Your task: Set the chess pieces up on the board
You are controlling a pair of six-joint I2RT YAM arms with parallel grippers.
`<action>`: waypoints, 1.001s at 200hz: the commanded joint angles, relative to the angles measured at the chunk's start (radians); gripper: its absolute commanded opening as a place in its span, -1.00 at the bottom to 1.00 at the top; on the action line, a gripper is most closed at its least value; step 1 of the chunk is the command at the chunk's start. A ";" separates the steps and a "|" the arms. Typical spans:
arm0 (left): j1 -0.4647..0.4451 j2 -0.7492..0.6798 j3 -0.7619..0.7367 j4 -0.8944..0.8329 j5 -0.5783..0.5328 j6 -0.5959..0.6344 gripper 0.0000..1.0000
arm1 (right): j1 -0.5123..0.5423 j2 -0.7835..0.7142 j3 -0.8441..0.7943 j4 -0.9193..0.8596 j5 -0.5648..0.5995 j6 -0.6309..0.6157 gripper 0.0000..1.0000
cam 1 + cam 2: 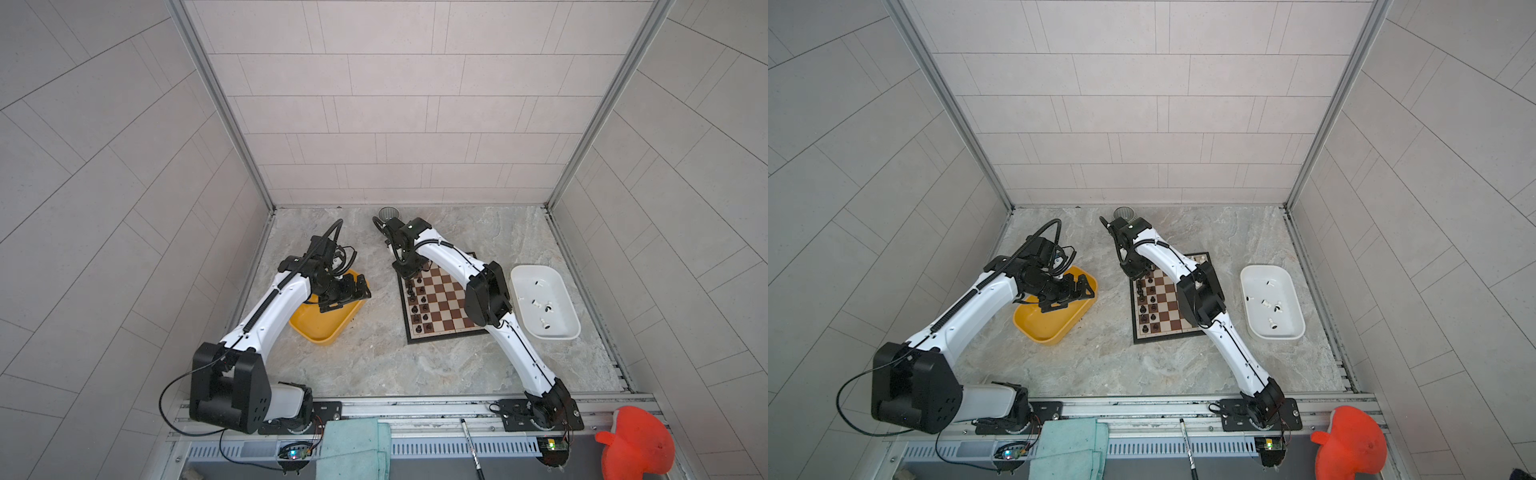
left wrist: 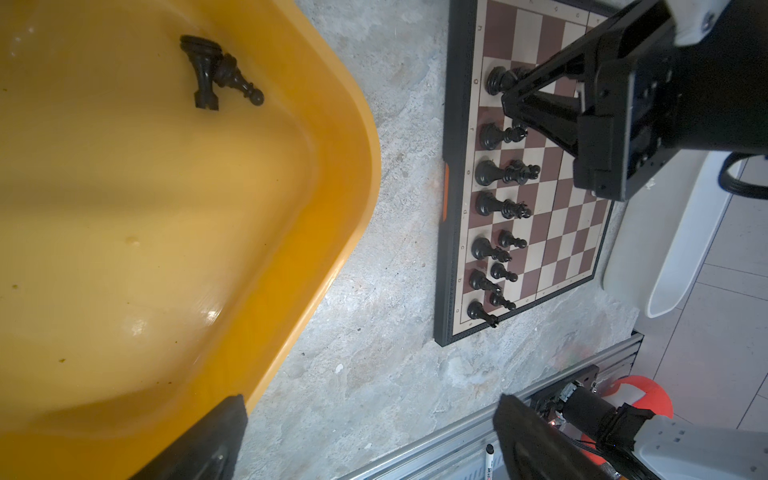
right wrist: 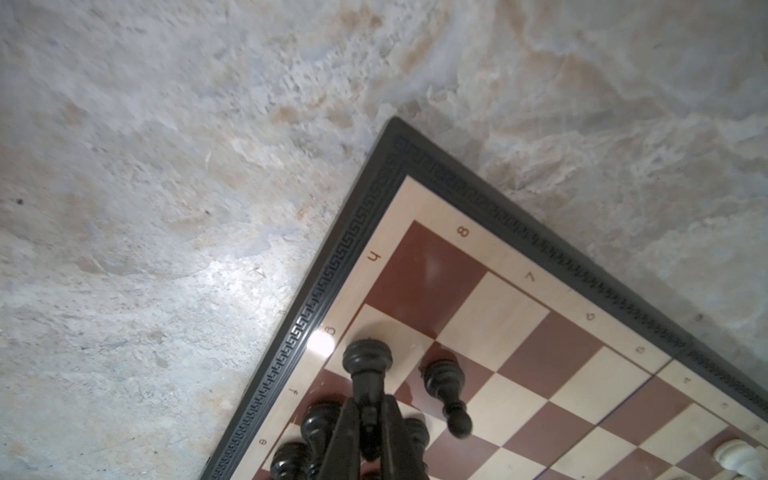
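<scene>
We list the board (image 1: 446,307), right of centre in both top views, black chessmen (image 2: 486,203) ranked along its left edge. Right gripper (image 3: 368,419) pinches one black piece (image 3: 367,361) standing near the board's upper-left corner. Left gripper (image 1: 345,299) gapes wide above the yellow tray (image 1: 320,330), which contains two fallen pieces (image 2: 216,75); white pieces (image 1: 548,308) lie in the white tray (image 1: 563,303) at right.
</scene>
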 commanded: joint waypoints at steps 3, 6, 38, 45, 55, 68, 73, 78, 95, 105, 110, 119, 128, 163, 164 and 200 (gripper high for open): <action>0.009 -0.026 -0.012 -0.001 0.008 -0.003 1.00 | 0.000 0.019 0.009 -0.018 0.011 -0.013 -0.77; 0.009 -0.026 -0.013 0.000 0.008 -0.003 1.00 | 0.000 0.019 0.009 -0.018 0.009 -0.013 -0.77; 0.010 -0.025 -0.015 0.003 0.009 -0.005 1.00 | 0.000 0.012 0.011 -0.012 0.006 -0.013 -0.70; 0.012 -0.025 -0.017 0.005 0.010 -0.007 1.00 | 0.000 0.009 0.011 -0.010 0.007 -0.013 -0.69; 0.011 -0.024 -0.019 0.007 0.010 -0.009 1.00 | 0.000 0.005 0.011 -0.008 0.011 -0.012 -0.68; 0.011 -0.023 -0.021 0.009 0.012 -0.012 1.00 | 0.001 0.004 0.011 -0.003 0.010 -0.013 -0.66; 0.012 -0.023 -0.022 0.010 0.014 -0.012 1.00 | -0.001 0.003 0.010 -0.002 0.012 -0.013 -0.66; 0.011 -0.024 -0.022 0.011 0.014 -0.012 1.00 | 0.000 0.001 0.011 -0.001 0.012 -0.013 -0.65; 0.013 -0.021 -0.023 0.013 0.011 -0.013 1.00 | 0.000 -0.005 0.019 -0.001 0.013 -0.008 -0.65; 0.013 -0.020 -0.024 0.012 0.009 -0.011 1.00 | 0.001 -0.014 0.029 -0.004 0.015 -0.001 -0.65; 0.013 -0.021 -0.023 0.012 0.005 -0.012 1.00 | 0.000 -0.019 0.039 -0.007 0.021 0.007 -0.65; 0.013 -0.021 -0.015 0.004 -0.008 -0.011 1.00 | -0.002 -0.034 0.058 -0.017 0.027 0.029 -0.64; 0.013 -0.024 -0.001 -0.009 -0.030 -0.011 1.00 | -0.007 -0.058 0.071 -0.021 0.024 0.046 -0.59; 0.012 -0.024 0.083 0.006 -0.055 -0.018 1.00 | -0.061 -0.213 0.022 0.002 -0.019 0.091 -0.40; 0.012 -0.022 0.084 0.009 -0.052 -0.020 1.00 | -0.062 -0.219 0.016 0.004 -0.019 0.092 -0.39; -0.041 0.123 0.212 0.147 0.017 -0.126 0.94 | -0.185 -0.505 -0.360 0.218 -0.072 0.170 -0.19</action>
